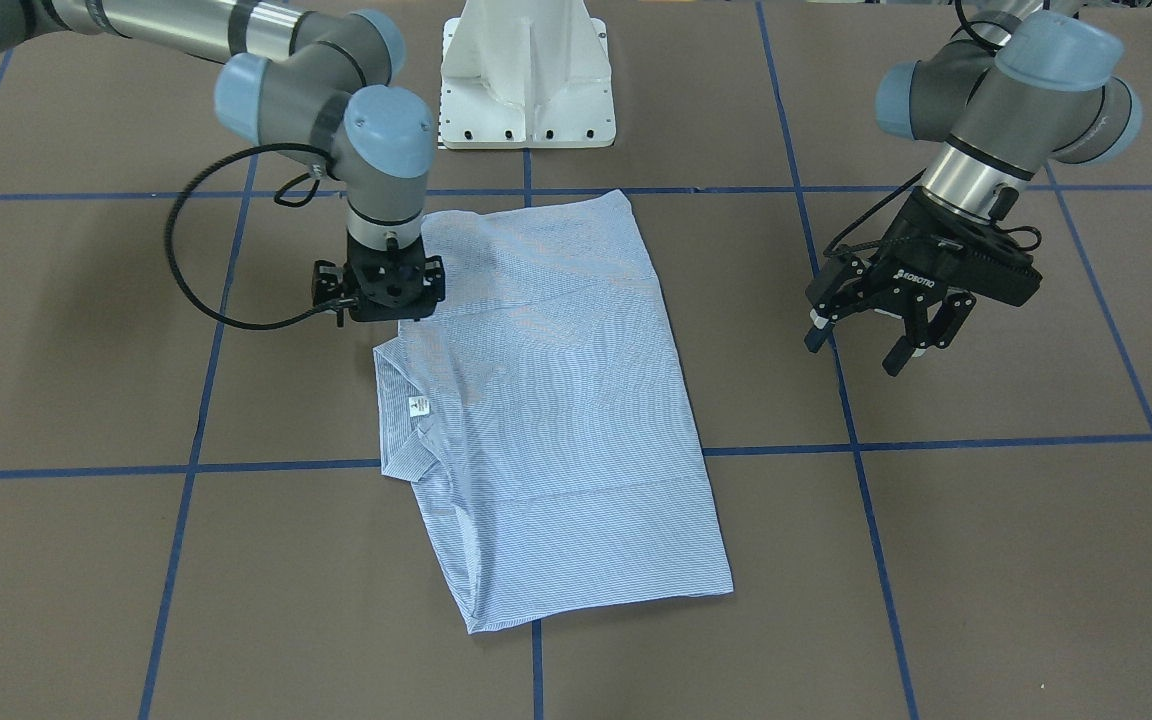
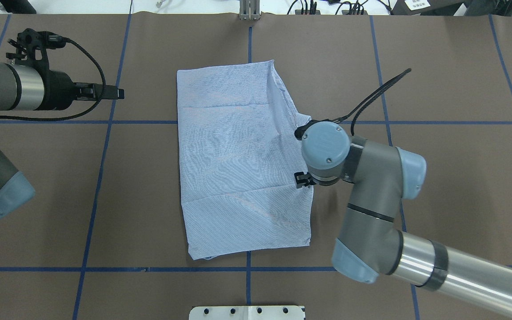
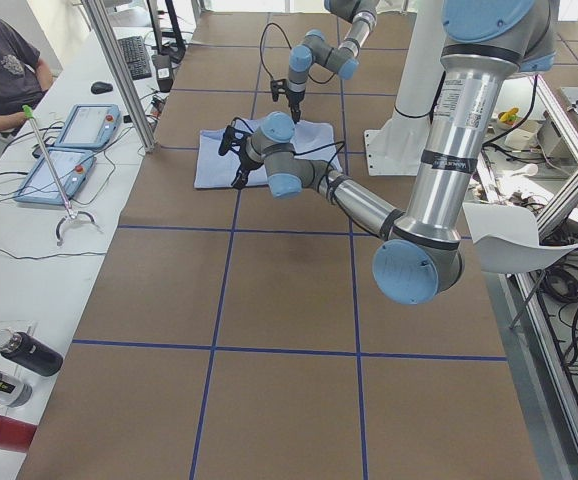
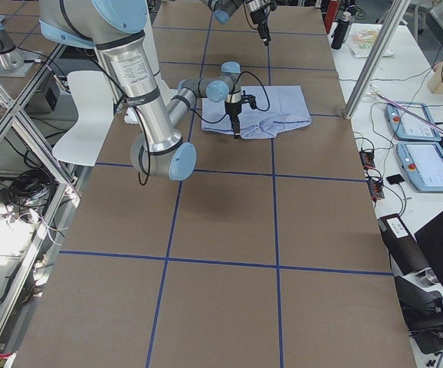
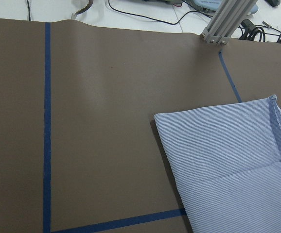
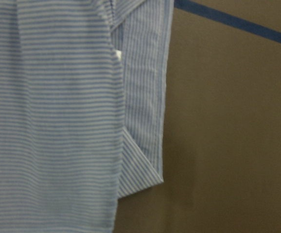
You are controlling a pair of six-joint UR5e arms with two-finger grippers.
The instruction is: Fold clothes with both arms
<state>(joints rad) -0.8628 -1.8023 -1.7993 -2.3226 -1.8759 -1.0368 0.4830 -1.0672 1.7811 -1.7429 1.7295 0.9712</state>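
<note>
Though seemingly low at shirt (image 1: 556,400) collar edge, right gripper (image 1: 391,292) open; left gripper (image 1: 856,352) agape, well apart.

I can read one word from here: ROBOTIQ, in white letters on the black body of the left gripper (image 1: 858,350), at three o'clock from the shirt (image 1: 556,400) in the front-facing view. The white neck label (image 1: 419,405), at the shirt's nine o'clock edge, carries print too small to read.

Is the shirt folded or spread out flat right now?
Folded: the shirt lies as a narrow rectangle with layered, doubled edges, and its collar sits along one long side.
</note>
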